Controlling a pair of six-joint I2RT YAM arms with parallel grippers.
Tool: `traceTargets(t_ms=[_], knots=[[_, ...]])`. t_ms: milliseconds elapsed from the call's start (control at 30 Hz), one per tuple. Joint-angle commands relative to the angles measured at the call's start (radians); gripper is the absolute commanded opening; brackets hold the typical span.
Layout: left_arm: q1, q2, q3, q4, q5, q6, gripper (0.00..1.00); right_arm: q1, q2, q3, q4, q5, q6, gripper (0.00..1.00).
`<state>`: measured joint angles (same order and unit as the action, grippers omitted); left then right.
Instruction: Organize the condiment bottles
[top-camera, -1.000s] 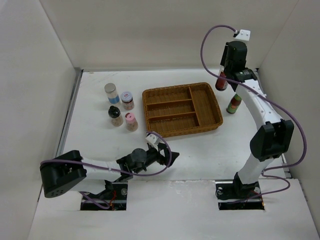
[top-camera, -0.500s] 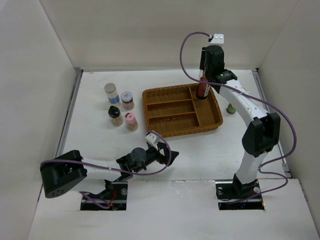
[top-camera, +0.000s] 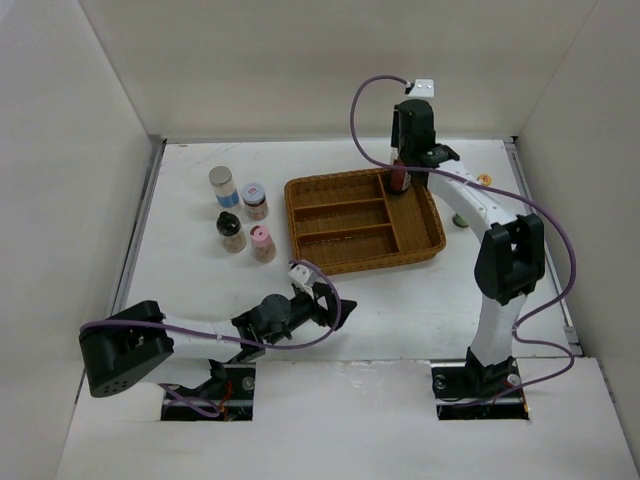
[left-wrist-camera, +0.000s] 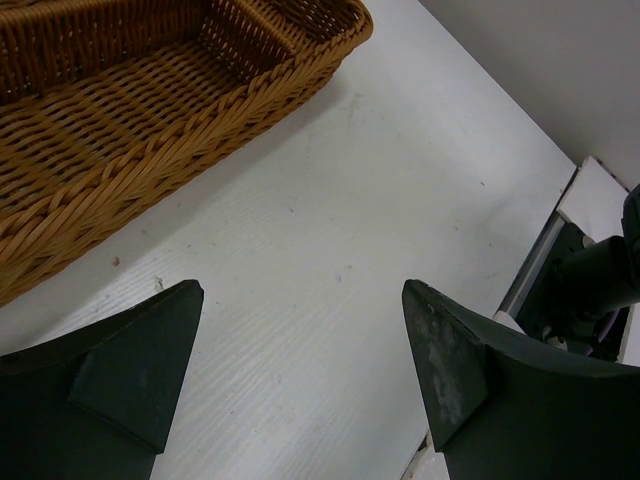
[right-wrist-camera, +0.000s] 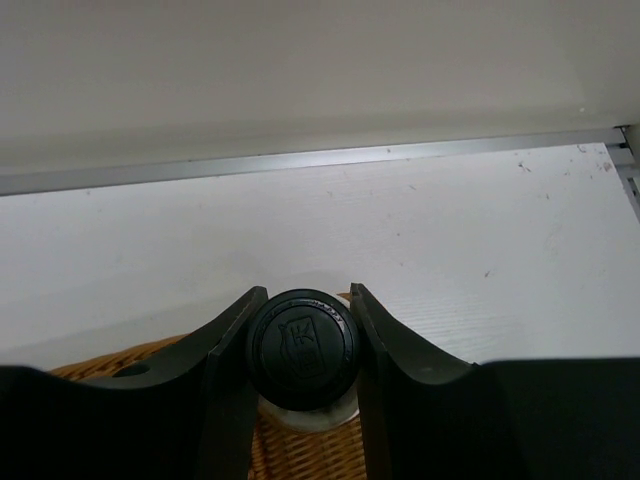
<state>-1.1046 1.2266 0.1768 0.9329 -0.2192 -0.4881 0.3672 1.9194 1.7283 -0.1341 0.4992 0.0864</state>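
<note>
Top external view has the right arm rising from its base at the near edge, elbow bent and forearm stretched far. Its right pincer (top-camera: 401, 172) points nearly level, tilted slightly down, over the far right corner of the brown woven wicker basket (top-camera: 296, 222). It is closed on the tall black-capped bottle with a red label (top-camera: 400, 181), which is upright at the far end of the basket's long right compartment; whether the base touches the basket floor cannot be told. The left arm lies low and folded along the near left of the white table (top-camera: 190, 290), with the left pincer (top-camera: 330, 303) aimed right, near the basket's near edge but apart from it. Left of the basket, four squat jars stand upright in a cluster: the silver-lidded jar (top-camera: 221, 180) farthest, the patterned white-lidded jar (top-camera: 254, 194) beside it, then the black-lidded jar (top-camera: 230, 226) and the pink-lidded jar (top-camera: 261, 238). The yellow-capped red and green bottle (top-camera: 460, 218) stands right of the basket, mostly hidden by the right forearm. Only the right wrist view shows the grip itself: the right pincer (right-wrist-camera: 305, 293) has a dark finger pressed on either side of the bottle's round black cap (right-wrist-camera: 303, 350), with wicker (right-wrist-camera: 110, 366) below. Only the left wrist view shows the left pincer (left-wrist-camera: 300, 290) standing wide with bare table between its jaws and the basket's near right corner (left-wrist-camera: 200, 115) just beyond.
</note>
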Motion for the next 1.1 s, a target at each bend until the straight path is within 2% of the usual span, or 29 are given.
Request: traceTargets(t_ms=[0, 133, 233, 467, 600, 733, 833, 933, 1067], knots=[[0.005, -0.001, -0.002, 0.064, 0.015, -0.014, 0.8, 0.002, -0.05, 0.025, 0.195, 0.025, 0.012, 0.17], [0.009, 0.001, -0.002, 0.064, 0.015, -0.014, 0.8, 0.005, -0.043, -0.077, 0.24, 0.027, 0.039, 0.21], [0.009, 0.005, 0.0, 0.064, 0.015, -0.014, 0.8, 0.005, -0.048, -0.156, 0.286, 0.029, 0.055, 0.3], [0.009, 0.02, 0.006, 0.064, 0.02, -0.014, 0.8, 0.005, -0.105, -0.177, 0.292, 0.013, 0.069, 0.65], [0.009, 0.011, 0.004, 0.064, 0.021, -0.014, 0.81, 0.005, -0.204, -0.203, 0.28, -0.01, 0.072, 0.78], [0.009, 0.016, 0.006, 0.064, 0.021, -0.014, 0.81, -0.004, -0.325, -0.271, 0.269, -0.031, 0.084, 0.84], [0.007, 0.002, 0.003, 0.064, 0.021, -0.014, 0.81, -0.026, -0.445, -0.38, 0.269, -0.028, 0.099, 0.85], [0.006, 0.004, 0.001, 0.064, 0.021, -0.014, 0.81, -0.089, -0.574, -0.531, 0.261, 0.013, 0.133, 0.86], [-0.002, -0.012, -0.002, 0.066, 0.021, -0.017, 0.81, -0.21, -0.655, -0.659, 0.144, 0.142, 0.196, 0.88]])
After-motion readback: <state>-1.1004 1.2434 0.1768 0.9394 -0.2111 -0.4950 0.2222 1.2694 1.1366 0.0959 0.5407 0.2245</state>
